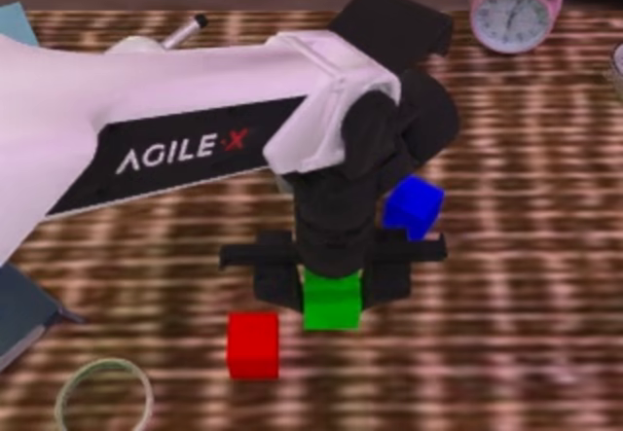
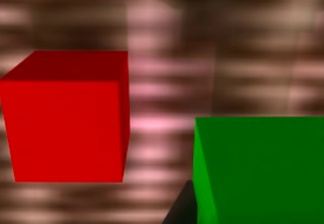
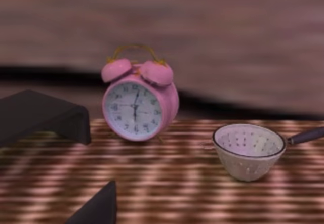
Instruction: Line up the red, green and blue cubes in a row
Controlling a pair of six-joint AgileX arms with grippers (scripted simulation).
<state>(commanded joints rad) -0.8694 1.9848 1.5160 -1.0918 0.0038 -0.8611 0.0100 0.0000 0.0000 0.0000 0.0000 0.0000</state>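
Two cubes sit nearly in line for you, the red cube (image 1: 253,345) near the green cube (image 1: 331,301) clamped in your left gripper (image 1: 332,277), while the blue cube (image 1: 414,206) waits behind.

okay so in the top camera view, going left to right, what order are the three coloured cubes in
red cube → green cube, sitting between the fingers of the left gripper → blue cube, which lies farther up the picture than the other two.
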